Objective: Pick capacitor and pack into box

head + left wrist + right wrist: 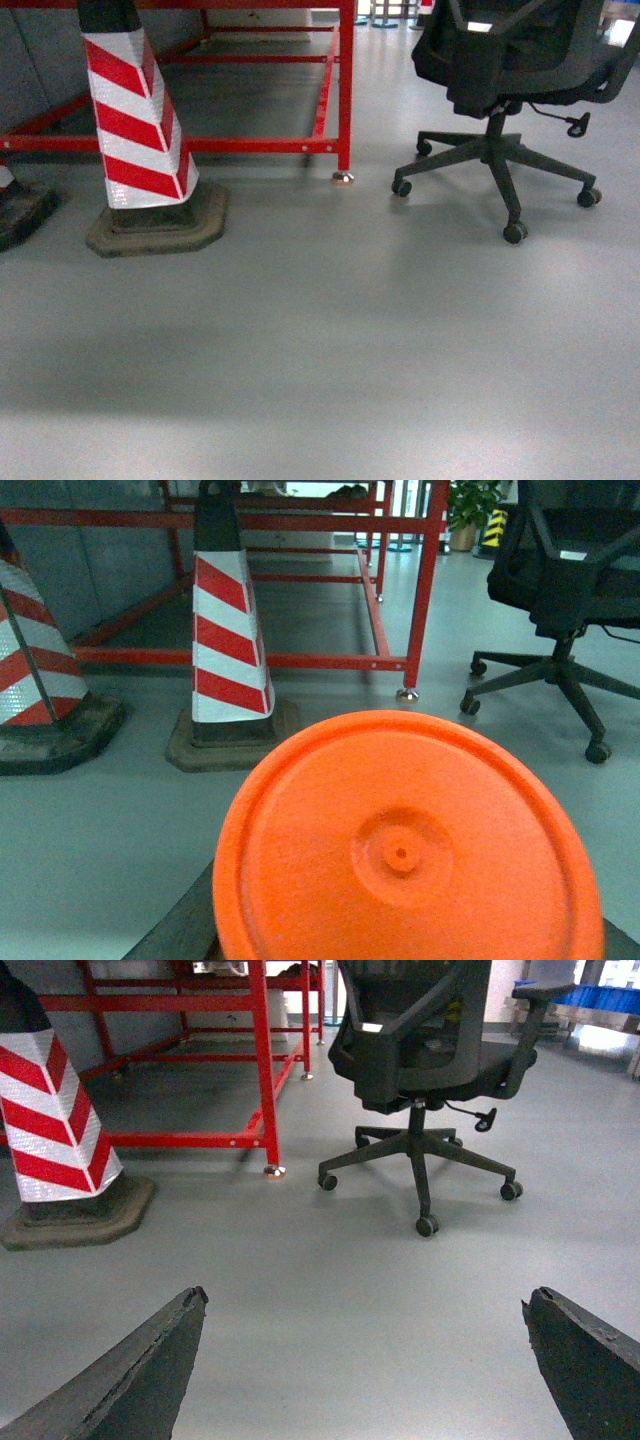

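Note:
The capacitor (pixel 405 850) fills the lower half of the left wrist view as a bright orange round end face with a small dimple at its centre. My left gripper (pixel 405 948) is shut on it, with a dark finger (pixel 180 930) showing at its lower left edge. In the right wrist view my right gripper (pixel 365 1300) stands open, its two dark fingers wide apart over bare grey floor with nothing between them. The box is out of view. Neither gripper shows in the head view.
A red-and-white striped cone (pixel 135 120) on a dark base stands ahead on the left, beside a red metal frame (pixel 345 90). A black office chair (pixel 500 60) on castors stands ahead on the right. Grey floor (pixel 320 350) stretches in front.

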`<state>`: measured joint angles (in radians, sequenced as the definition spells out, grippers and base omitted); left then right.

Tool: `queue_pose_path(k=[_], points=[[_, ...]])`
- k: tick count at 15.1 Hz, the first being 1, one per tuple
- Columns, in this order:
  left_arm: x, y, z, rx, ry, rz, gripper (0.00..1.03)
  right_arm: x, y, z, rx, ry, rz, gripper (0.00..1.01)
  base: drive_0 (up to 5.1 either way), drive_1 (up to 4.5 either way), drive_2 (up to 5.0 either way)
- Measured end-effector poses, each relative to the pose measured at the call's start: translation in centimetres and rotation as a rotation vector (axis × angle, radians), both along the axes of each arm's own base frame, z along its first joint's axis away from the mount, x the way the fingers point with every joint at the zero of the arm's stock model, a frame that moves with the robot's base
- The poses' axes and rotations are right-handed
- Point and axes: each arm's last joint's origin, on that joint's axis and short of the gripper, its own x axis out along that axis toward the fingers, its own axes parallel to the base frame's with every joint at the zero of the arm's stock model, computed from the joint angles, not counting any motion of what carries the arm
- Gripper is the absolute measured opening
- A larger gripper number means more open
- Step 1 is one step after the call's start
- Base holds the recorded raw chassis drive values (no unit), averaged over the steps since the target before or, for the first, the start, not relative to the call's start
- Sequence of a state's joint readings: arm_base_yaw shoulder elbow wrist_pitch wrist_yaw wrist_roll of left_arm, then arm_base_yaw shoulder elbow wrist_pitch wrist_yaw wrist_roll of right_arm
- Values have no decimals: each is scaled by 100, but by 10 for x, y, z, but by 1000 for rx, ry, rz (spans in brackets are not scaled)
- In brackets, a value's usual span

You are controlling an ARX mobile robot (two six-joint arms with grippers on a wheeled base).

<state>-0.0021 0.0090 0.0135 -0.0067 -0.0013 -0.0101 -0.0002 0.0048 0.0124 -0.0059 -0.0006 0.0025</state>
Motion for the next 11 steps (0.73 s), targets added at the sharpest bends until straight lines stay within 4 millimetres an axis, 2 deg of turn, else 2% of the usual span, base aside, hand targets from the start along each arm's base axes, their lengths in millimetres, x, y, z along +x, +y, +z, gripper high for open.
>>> queue_pose_path(k=[11], points=[[0, 0, 0, 0, 0, -1, 44, 0, 0, 0, 0, -3, 0, 98, -495, 246, 246]])
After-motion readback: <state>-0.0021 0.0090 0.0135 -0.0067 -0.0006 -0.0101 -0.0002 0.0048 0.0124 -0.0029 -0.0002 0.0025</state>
